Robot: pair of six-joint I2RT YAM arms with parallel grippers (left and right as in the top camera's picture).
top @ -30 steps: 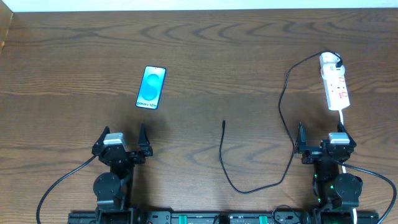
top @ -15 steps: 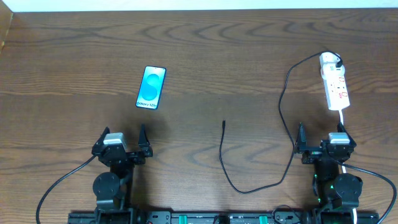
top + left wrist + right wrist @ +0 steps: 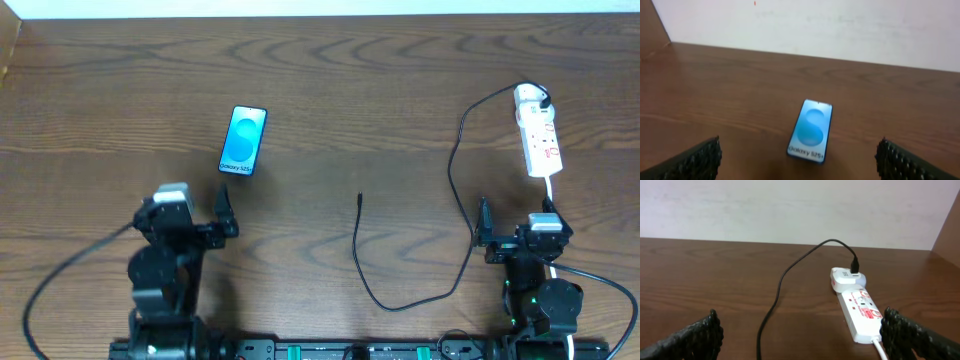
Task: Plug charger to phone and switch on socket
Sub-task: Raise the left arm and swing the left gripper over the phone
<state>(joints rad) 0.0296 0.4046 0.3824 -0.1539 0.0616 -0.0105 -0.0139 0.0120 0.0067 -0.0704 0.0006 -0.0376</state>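
The phone (image 3: 244,140) lies flat on the table at left, blue screen up; in the left wrist view it (image 3: 810,130) sits just ahead, between the fingers. My left gripper (image 3: 185,222) is open and empty, just below it. The charger cable (image 3: 455,160) runs from the white adapter (image 3: 527,97) on the socket (image 3: 538,143) down in a loop to its free tip (image 3: 360,198) at mid-table. In the right wrist view the socket (image 3: 860,311) and cable (image 3: 777,292) lie ahead. My right gripper (image 3: 514,222) is open and empty, just below the socket.
The table's far edge meets a white wall (image 3: 320,8). A white cord (image 3: 552,190) leaves the socket's near end toward the right arm. Thick black robot cables (image 3: 60,285) trail near the front edge.
My left arm has shifted left and forward toward the phone. The right arm, phone, cable and socket have not moved.
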